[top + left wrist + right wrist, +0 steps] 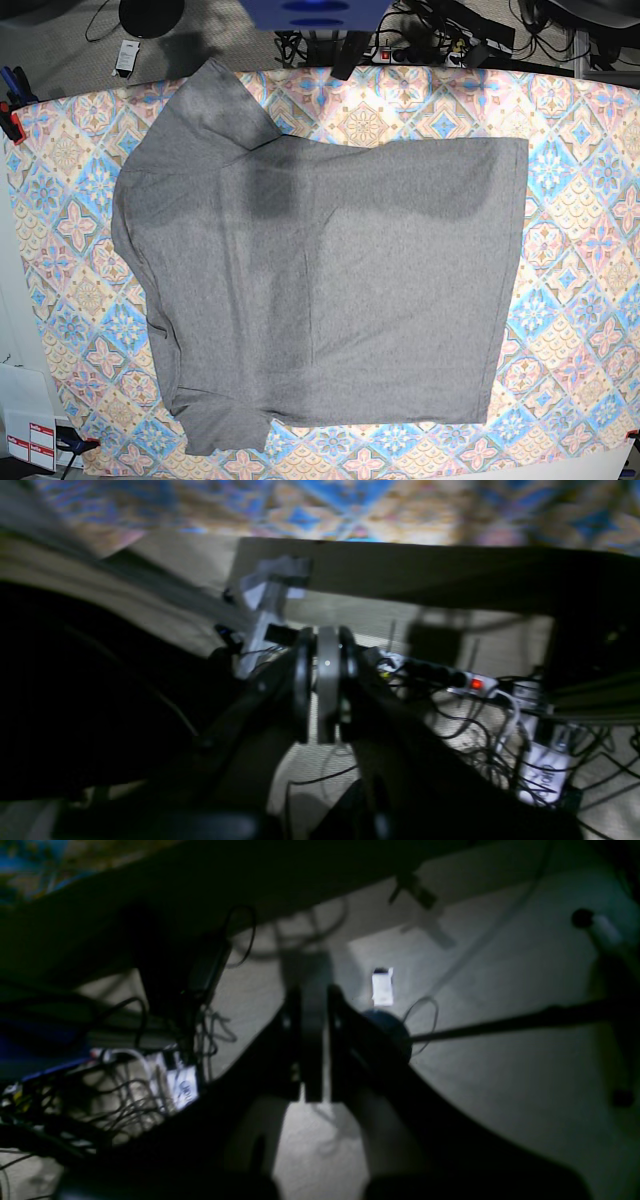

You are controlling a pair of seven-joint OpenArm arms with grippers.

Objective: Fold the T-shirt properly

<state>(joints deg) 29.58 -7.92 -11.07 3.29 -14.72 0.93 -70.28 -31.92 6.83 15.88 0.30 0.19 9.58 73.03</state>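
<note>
One T-shirt (330,280), one tablecloth (590,200)

The T-shirt (320,290) lies flat on the tablecloth (580,300), which covers the table. The garment spans from just past the far edge to near the front edge. Its hem runs parallel to the right edge, well apart from it. Both sleeves sit toward the left edge: one at the far-left corner, one at the front-left corner. Bare tablecloth surrounds the garment except where the far-left sleeve pokes past the far edge. Beyond the far edge, a power strip (462,680) and cables (480,735) lie on the floor (500,1080), below table level.
</note>
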